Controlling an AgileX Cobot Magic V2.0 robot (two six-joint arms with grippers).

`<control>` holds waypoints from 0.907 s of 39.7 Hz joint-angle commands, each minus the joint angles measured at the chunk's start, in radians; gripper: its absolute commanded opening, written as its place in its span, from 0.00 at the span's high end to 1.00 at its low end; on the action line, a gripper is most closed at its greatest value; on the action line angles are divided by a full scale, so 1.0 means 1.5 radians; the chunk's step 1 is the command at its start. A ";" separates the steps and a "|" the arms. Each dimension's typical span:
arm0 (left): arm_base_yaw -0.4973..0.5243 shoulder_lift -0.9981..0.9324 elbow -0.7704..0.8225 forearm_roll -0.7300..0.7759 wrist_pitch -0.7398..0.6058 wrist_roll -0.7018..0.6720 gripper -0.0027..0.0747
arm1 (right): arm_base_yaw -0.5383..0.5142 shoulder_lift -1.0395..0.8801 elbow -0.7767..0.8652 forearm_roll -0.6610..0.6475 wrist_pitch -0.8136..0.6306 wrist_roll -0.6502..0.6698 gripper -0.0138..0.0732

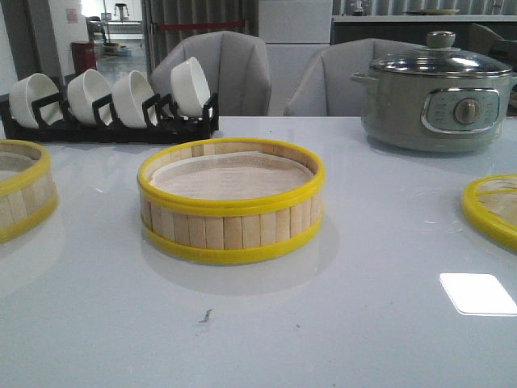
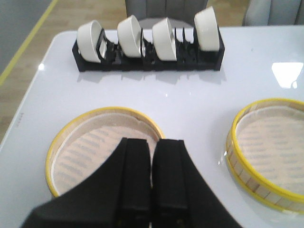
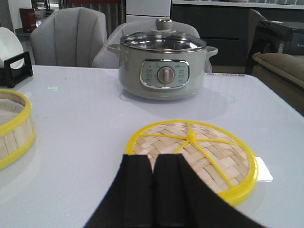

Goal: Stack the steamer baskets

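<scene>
Jaws clenched empty on left gripper point(image 2: 151, 190) and right gripper point(image 3: 152, 190). Left yellow-rimmed bamboo-slat steamer basket point(image 2: 102, 152) needed wide opening, grasp at rim, then centring over middle basket point(image 1: 231, 198).

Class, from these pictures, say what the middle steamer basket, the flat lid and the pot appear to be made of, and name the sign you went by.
Middle steamer basket: pale bamboo or wood slats, matte, with glossy yellow bands, likely plastic; white liner looks like paper or cloth.
Flat lid: woven bamboo strips, visible weave, yellow rim.
Pot: smooth grey-green body, probably painted metal or plastic; see-through lid looks like glass.
</scene>
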 commanded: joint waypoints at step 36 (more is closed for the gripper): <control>-0.005 0.066 -0.045 0.075 0.045 0.007 0.85 | 0.001 -0.013 -0.010 -0.005 -0.055 -0.004 0.81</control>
